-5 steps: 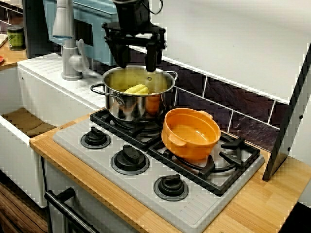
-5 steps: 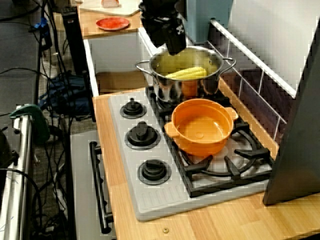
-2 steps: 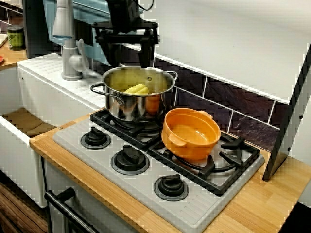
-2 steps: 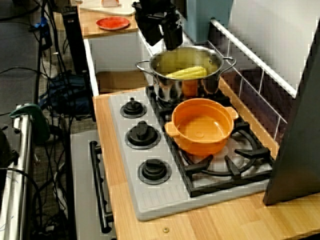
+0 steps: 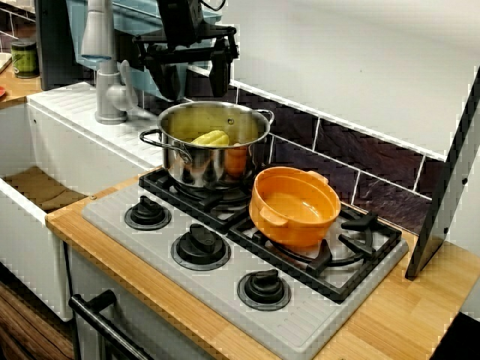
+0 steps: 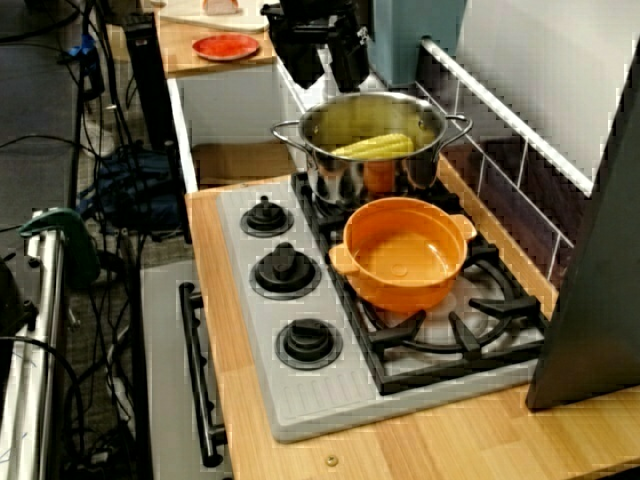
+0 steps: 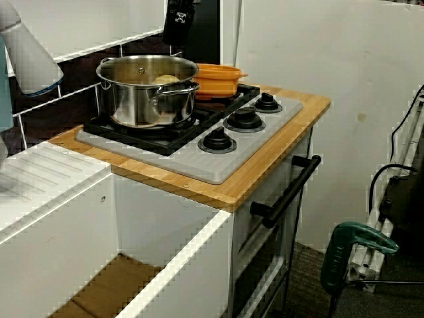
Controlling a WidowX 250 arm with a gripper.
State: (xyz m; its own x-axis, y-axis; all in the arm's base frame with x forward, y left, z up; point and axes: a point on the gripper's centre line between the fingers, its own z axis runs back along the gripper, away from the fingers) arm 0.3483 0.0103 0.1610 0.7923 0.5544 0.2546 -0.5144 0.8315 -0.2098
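In the front view my black gripper (image 5: 193, 81) hangs open and empty above the back-left rim of a steel pot (image 5: 214, 154). It touches nothing. A yellow corn cob (image 5: 211, 138) lies inside the pot, which stands on the back-left burner. The view from above shows the gripper (image 6: 328, 72) just left of and above the pot (image 6: 372, 150), with the corn (image 6: 375, 146) across its middle. An empty orange two-handled pot (image 5: 294, 206) sits on the neighbouring burner, close against the steel pot. From the sink side, the steel pot (image 7: 147, 89) hides part of the orange one (image 7: 215, 78).
Three black knobs (image 5: 200, 246) line the grey hob front. A faucet (image 5: 101, 67) and a white sink (image 5: 37, 187) lie to the left. A grey panel (image 5: 446, 187) leans at the right end. A red plate (image 6: 226, 46) is on the far counter. Cables (image 6: 100, 190) cover the floor.
The gripper has drifted left toward the faucet, staying open. The corn, the steel pot and the orange pot have not moved.
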